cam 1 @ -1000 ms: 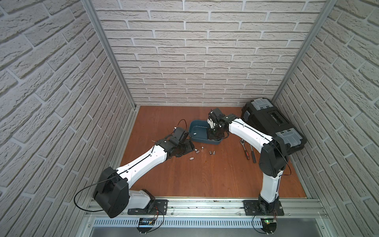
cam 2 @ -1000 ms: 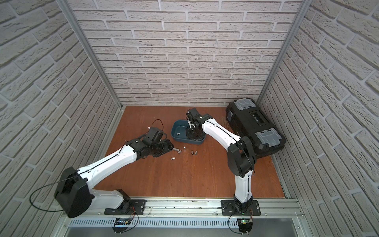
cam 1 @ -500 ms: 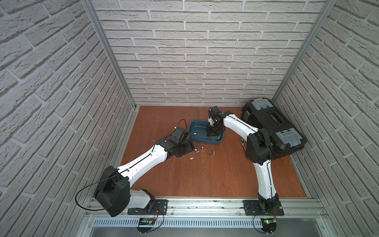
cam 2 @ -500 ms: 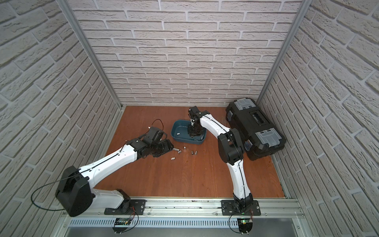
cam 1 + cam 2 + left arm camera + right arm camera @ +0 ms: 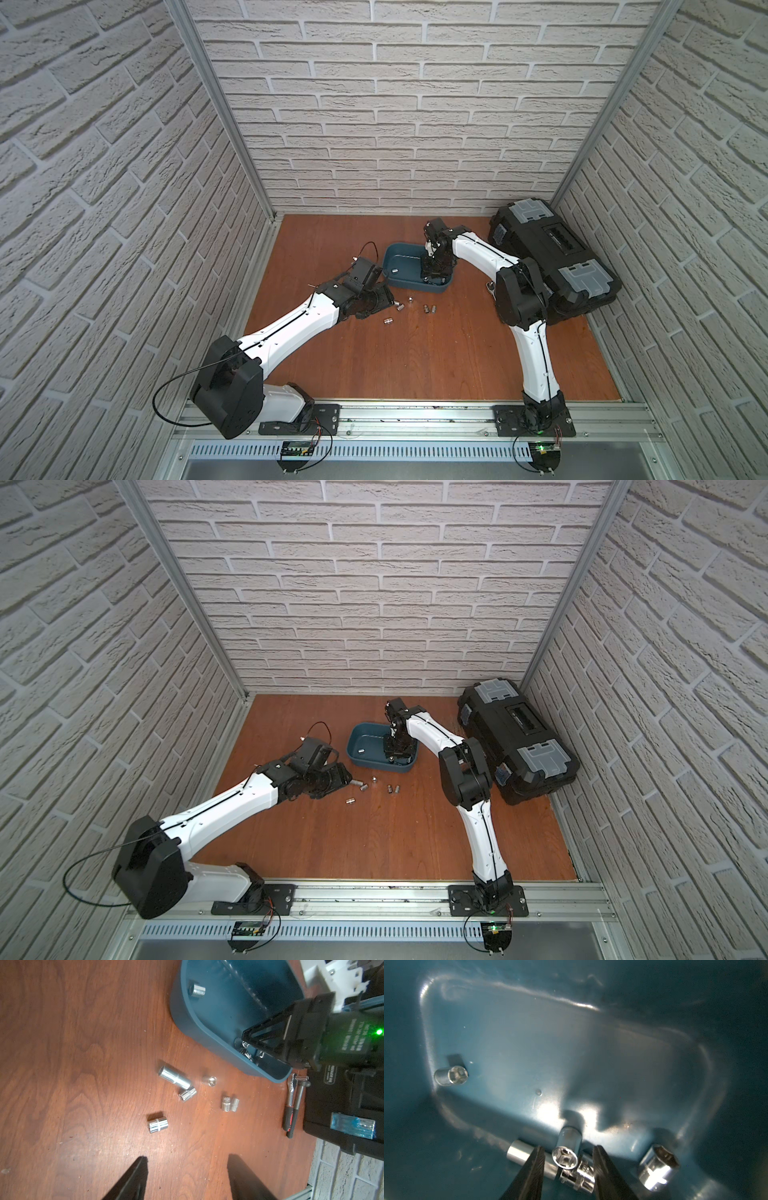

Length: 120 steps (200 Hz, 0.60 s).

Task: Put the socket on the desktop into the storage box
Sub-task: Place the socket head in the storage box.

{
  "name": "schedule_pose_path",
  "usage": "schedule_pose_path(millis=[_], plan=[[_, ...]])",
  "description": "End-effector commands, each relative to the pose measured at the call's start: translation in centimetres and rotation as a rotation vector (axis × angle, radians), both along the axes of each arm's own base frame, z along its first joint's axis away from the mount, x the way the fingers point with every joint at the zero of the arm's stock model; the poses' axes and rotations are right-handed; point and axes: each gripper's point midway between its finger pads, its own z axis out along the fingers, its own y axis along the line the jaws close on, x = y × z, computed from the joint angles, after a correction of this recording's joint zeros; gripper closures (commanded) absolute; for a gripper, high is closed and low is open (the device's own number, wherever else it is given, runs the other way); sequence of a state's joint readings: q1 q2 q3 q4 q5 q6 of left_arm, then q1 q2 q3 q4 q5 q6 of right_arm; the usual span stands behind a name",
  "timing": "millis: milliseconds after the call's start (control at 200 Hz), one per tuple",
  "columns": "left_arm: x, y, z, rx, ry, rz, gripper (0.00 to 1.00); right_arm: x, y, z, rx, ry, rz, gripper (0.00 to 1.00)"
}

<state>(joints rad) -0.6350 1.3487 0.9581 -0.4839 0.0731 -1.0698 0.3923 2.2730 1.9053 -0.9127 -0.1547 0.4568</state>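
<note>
We start with the worktop (image 5: 415, 353), which carries a black toolbox (image 5: 552, 257) at the robot's right. The storage box (image 5: 411, 287) sits near the middle.

The right pincer (image 5: 569, 1147) reaches down inside the storage box. Its jaws are spread, with a gap on either side of a socket (image 5: 569, 1138) that leans on others at the box wall. The left pincer (image 5: 187, 1159) hovers low over the worktop, also spread and holding nothing.

A lone socket (image 5: 451, 1075) lies at the far end of the box floor. Several loose sockets wait outside, near the box: a long socket (image 5: 174, 1077) touching a short one (image 5: 188, 1094), an upright one (image 5: 209, 1080), a touching pair (image 5: 229, 1103), and a joined-looking piece (image 5: 158, 1125) nearest the left pincer.

We see three risks:
- **Right arm lifting out:** a finger could snag the leaning socket or the box wall, flicking the socket out or dragging the light box.
- **Left pincer picking:** the chrome cylinders look slick and round. An off-centre pinch would likely squirt one away, and a grab at either touching pair could knock its neighbour rolling.
- **Both arms at the box:** if the left arm carries a socket over before the right arm clears, the two could collide.
</note>
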Motion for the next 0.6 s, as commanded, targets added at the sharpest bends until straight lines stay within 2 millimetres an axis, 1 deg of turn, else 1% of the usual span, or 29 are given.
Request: schedule_pose_path(millis=[0,330,420,455,465,480,595], plan=[[0.3,0.1,0.1,-0.011,-0.02,-0.001,0.34,0.2,-0.3,3.6,0.02,-0.077,-0.009,0.54],[-0.2,0.3,-0.3,0.023,-0.012,-0.019,0.34,-1.0,-1.2,7.2,0.016,-0.146,-0.01,0.51],[-0.5,0.5,-0.5,0.056,-0.006,-0.041,0.34,-1.8,-1.2,8.1,0.034,-0.165,-0.007,0.51],[-0.6,0.6,-0.6,0.074,-0.003,-0.047,0.34,-2.3,-1.1,7.8,0.031,-0.158,-0.001,0.51],[-0.6,0.6,-0.6,0.078,-0.001,-0.049,0.34,-2.5,-1.1,8.7,0.04,-0.177,-0.001,0.51],[-0.7,0.6,-0.7,0.083,0.0,-0.054,0.34,-2.6,-1.1,9.2,0.043,-0.187,0.001,0.5],[-0.9,0.7,-1.1,0.111,0.009,-0.069,0.34,-4.3,-1.0,10.1,0.054,-0.208,0.017,0.5]])
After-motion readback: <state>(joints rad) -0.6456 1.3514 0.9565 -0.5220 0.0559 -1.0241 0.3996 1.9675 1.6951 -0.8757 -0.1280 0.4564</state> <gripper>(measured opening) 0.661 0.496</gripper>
